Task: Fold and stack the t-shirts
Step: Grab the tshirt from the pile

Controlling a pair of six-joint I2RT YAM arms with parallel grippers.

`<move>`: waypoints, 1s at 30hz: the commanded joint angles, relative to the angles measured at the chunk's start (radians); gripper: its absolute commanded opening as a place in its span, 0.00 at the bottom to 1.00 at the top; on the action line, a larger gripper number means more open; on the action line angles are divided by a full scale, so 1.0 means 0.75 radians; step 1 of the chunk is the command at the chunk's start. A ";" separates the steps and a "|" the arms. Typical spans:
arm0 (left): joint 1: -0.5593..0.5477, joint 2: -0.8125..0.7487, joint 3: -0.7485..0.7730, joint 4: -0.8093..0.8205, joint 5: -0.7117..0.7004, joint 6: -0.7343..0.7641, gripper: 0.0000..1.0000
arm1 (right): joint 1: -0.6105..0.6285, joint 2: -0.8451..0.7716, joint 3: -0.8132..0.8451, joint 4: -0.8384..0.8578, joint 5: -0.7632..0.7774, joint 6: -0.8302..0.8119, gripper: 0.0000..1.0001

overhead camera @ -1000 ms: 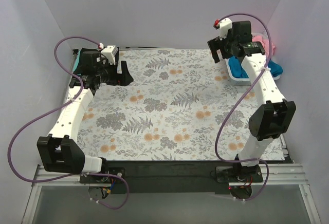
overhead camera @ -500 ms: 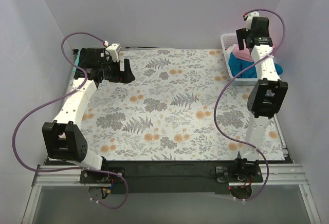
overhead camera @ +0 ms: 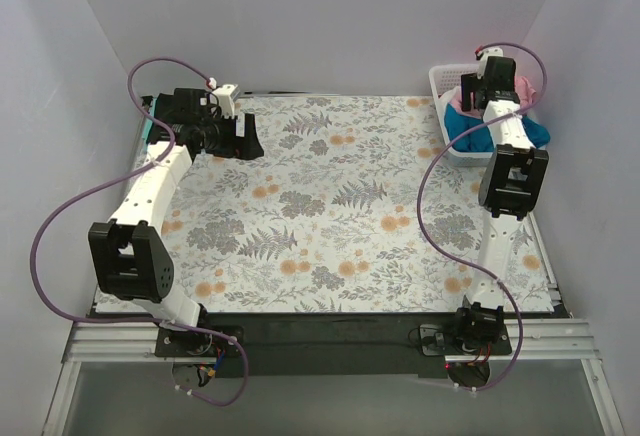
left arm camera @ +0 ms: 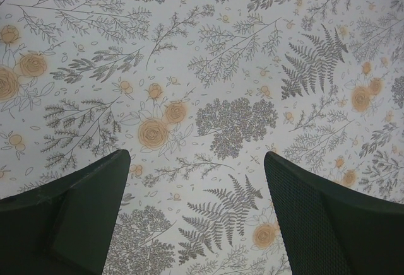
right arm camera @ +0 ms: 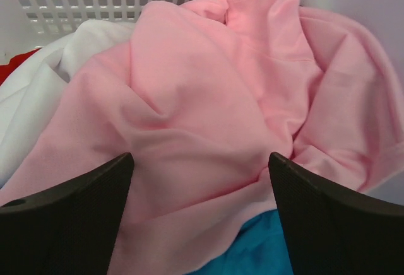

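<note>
Two robot arms at work on a laundry table: the floral tablecloth (overhead camera: pixel 340 206) covers the table, its far left corner hidden behind the left arm, where only a teal sliver (overhead camera: pixel 147 134) shows, too little to identify. At the far right corner the white basket (overhead camera: pixel 438 80) is largely blocked from above by the right arm, and the right wrist view cuts its lattice wall off at the frame. Inside, the t-shirts lie in a loose heap. The pink t-shirt (right arm camera: pixel 208 111) is on top, crumpled in soft folds, with a white t-shirt (right arm camera: pixel 38 79) under its left side. A blue t-shirt (right arm camera: pixel 252 253) peeks out below, and a scrap of red cloth (right arm camera: pixel 9 64) is barely visible at the edge. The right gripper (right arm camera: pixel 201 161) hangs close over the pink cloth, jaws spread wide and grasping nothing; whether its fingers touch the cloth cannot be told. The left gripper (left arm camera: pixel 196 161) hovers over bare tablecloth, likewise released and empty.
</note>
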 commanded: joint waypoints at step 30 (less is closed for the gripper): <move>0.037 -0.136 -0.129 0.195 0.073 -0.112 0.87 | -0.007 -0.574 0.104 0.273 -0.440 0.019 0.01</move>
